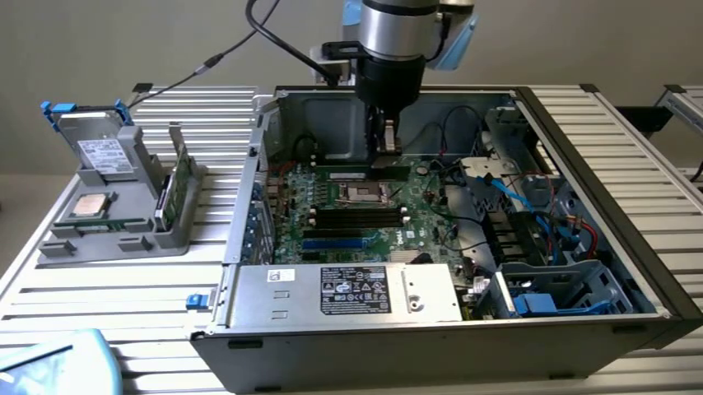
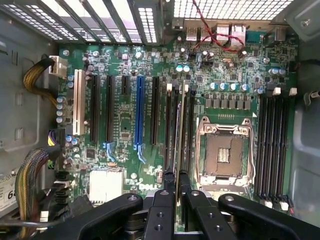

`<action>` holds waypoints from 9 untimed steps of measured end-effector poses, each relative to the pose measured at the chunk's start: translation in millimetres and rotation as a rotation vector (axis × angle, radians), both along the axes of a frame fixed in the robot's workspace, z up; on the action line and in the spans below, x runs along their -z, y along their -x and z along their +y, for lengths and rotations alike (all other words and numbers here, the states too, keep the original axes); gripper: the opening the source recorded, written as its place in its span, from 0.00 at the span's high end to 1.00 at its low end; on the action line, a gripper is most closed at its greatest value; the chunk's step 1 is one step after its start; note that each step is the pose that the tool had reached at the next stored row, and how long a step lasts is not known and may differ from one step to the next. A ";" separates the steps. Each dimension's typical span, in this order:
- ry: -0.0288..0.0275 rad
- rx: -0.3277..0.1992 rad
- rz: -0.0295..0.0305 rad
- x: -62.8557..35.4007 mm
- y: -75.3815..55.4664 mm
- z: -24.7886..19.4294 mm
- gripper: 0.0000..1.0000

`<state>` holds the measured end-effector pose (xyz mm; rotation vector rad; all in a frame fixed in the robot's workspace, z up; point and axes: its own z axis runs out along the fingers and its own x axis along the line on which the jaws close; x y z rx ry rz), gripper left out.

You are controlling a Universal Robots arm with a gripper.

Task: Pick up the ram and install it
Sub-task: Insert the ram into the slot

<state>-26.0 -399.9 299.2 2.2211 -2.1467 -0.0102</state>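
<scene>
Pinching the ram [image 2: 178, 131] by its upper end, the pincer [image 1: 387, 150] is reaching down into the open computer case [image 1: 615, 156], with one finger on each face of the stick. In the wrist view the ram is showing edge-on as a thin line, running along the black memory slots [image 2: 170, 125] just beside the empty processor socket [image 2: 222, 152]. Whether its lower edge is touching a slot or hanging just above cannot be told.

Going from the exterior view's left, a grey holder [image 1: 66, 243] is sitting on the slatted metal table [image 1: 110, 288]. It is carrying a hard drive [image 1: 101, 154] standing at the back, a square silver chip [image 1: 91, 206] lying flat, and a green board [image 1: 179, 179] standing upright on its edge. Next, the case is lying on its side with its cover off, and the green motherboard [image 1: 363, 234] is facing up inside it. The arm is coming down over the far part of the board, well apart from the holder. A silver power supply [image 1: 351, 292] with a black label is lying along the near wall of the case. Toward the exterior view's right, blue cables [image 1: 516, 193] are running among grey drive bays [image 1: 555, 288].
</scene>
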 end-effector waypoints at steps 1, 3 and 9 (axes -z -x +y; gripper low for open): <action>-0.0001 0.000 0.0000 1.9 1.1 0.0 0.86; 0.0000 0.000 0.0000 5.6 3.1 0.0 0.86; 0.0000 0.006 0.0000 16.6 3.5 0.0 0.86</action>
